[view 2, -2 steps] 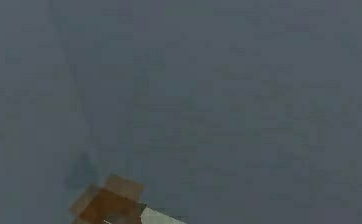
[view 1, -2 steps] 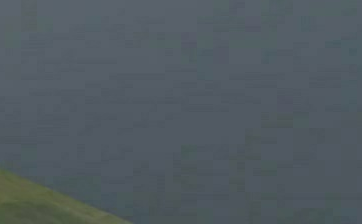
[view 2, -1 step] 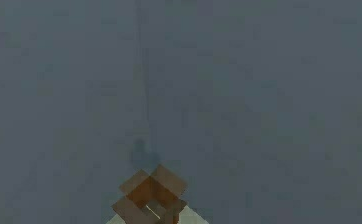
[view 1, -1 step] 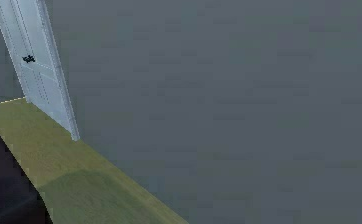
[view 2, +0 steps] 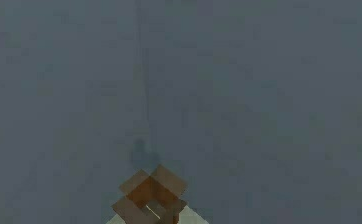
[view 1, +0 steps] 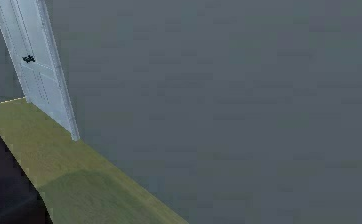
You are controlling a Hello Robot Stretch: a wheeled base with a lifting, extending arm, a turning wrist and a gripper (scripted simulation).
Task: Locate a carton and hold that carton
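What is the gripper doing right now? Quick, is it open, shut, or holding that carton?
Gripper: its state cannot be told from these pictures.
The brown carton, flaps open, sits at the arm side view's bottom edge.

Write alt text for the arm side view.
An open brown cardboard carton with flaps spread sits at the bottom edge, near the middle. Behind it rises a plain grey wall.

House room: white panelled door [view 1: 39,60], grey wall [view 1: 219,90], olive floor [view 1: 84,165].
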